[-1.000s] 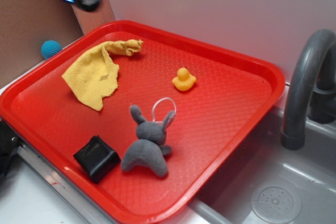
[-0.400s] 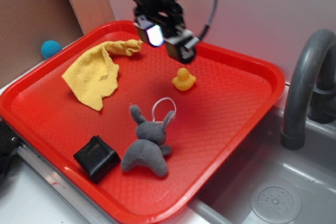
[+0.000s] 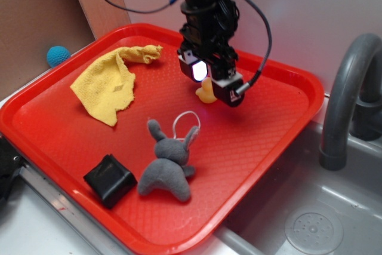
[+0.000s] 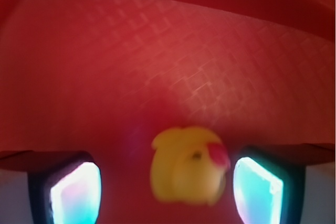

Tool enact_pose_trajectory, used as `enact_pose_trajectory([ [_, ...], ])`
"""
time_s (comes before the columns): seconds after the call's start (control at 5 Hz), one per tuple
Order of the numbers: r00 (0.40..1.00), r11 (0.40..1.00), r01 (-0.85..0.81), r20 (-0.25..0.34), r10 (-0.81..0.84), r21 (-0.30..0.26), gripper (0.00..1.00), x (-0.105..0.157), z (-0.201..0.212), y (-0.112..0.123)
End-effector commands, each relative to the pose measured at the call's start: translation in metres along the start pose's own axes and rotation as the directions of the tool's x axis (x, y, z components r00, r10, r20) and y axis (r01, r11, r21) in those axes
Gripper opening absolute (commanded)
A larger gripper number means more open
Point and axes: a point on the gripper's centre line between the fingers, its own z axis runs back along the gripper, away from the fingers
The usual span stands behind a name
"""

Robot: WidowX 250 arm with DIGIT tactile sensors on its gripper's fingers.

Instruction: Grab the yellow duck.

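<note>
Yellow duck [image 4: 186, 163] between spread gripper [image 4: 167, 182] fingers, pre-grasp.
Duck sits on the red tray [image 3: 262, 123], nearer the right finger [image 4: 257, 184] than the left (wrist view blurred, so contact seems absent). Gripper open, low over duck. Next: finish descent, centre slightly, close.

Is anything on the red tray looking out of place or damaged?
Nothing looks damaged or spilled. The yellow cloth lies crumpled on the red tray, and the grey bunny lies flat. The yellow duck sits between the open gripper fingers.
</note>
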Motion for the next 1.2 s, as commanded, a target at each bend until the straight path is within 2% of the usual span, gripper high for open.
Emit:
enact_pose_trajectory([
  [0.0,1.000,0.999,0.022,0.020,-0.023,0.046,0.41,0.016,-0.006,0.014],
  [0.2,0.999,0.999,0.026,0.029,-0.027,0.041,0.00,0.013,-0.002,0.014],
  [0.4,1.000,1.000,-0.001,0.001,0.001,-0.019,0.00,0.003,0.025,0.017],
  [0.6,0.991,0.990,-0.130,-0.034,0.132,0.049,0.00,-0.023,0.075,0.024],
  [0.8,0.958,0.958,-0.287,-0.028,0.286,-0.021,0.00,-0.067,0.118,0.039],
  [1.0,0.924,0.923,-0.381,-0.009,0.381,-0.043,0.00,-0.102,0.146,0.051],
])
